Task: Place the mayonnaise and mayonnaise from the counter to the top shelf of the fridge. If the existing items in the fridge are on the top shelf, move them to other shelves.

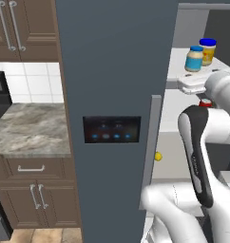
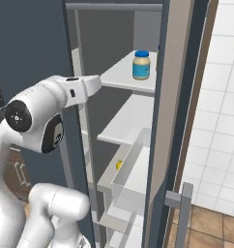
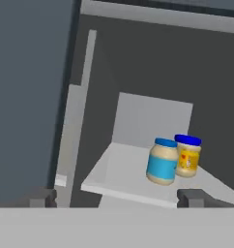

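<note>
I saw both jars standing side by side on the top shelf, my pincer wide open and empty, so I judged a straight, level retreat safest

Even, flat rendered light; slightly soft, no glare.

in the left base view the white arm covers most of the red can, leaving just its top. in the right base view a fridge post hides the yellow-label jar behind the pale blue jar, and the yellow ball sits half-hidden behind the drawer wall.
</note>
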